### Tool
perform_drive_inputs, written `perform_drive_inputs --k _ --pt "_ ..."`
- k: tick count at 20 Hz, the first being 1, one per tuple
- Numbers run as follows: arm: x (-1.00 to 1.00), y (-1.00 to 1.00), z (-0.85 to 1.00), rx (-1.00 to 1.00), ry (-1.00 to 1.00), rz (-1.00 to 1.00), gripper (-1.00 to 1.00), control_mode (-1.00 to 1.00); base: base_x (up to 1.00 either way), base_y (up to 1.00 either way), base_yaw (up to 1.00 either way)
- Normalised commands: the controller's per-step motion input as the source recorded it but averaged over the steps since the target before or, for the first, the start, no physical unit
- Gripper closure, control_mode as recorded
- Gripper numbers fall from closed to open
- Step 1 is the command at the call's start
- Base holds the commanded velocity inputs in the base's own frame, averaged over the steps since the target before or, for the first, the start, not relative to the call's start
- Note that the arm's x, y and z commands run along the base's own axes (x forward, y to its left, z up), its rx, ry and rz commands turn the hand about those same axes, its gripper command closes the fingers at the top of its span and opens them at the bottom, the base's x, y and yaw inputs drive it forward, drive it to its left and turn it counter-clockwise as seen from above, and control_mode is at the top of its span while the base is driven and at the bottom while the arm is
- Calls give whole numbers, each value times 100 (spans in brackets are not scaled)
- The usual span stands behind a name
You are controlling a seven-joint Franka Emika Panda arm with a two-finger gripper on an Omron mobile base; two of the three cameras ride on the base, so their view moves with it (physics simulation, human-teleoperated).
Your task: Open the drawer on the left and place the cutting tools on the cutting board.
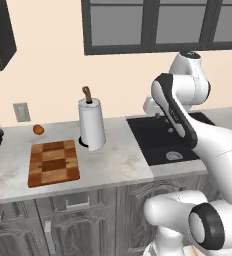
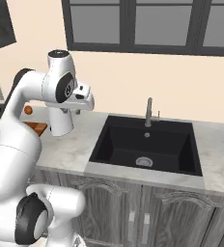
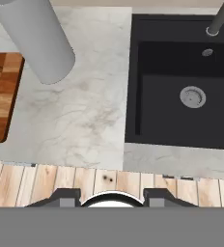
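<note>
Left base view: cutting board (image 1: 53,162) near counter's left front edge, bare; drawers apparently shut; gripper (image 3: 111,195) raised, jaws part-open, empty; everything outstanding.

Peach wall (image 1: 53,65), dark-framed window (image 2: 147,24), marble counter (image 1: 113,165), black sink (image 2: 147,144), grey cabinets (image 2: 143,212), plank floor (image 3: 109,185).

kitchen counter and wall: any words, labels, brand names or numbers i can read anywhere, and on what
None: no readable text in any of the three views.
The paper-towel roll is plain white.
The cutting board bears only its chequered wood blocks.
The wall outlet plate is blank grey.
The black sink and the faucet carry no brand mark.
The robot arm is unmarked white and dark.
</note>
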Motion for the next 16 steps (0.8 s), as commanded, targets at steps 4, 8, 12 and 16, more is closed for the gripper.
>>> perform_drive_inputs --k 4,8,12,16 --pt "-13 15 -3 -2 0 0 -100 -100 0 0 0" --pt "-59 90 -28 -17 -4 5 -100 -100 0 0 0" --pt "-86 100 -36 -19 -12 14 -100 -100 0 0 0" --pt "-78 100 -39 -28 -10 16 -100 -100 0 0 0"
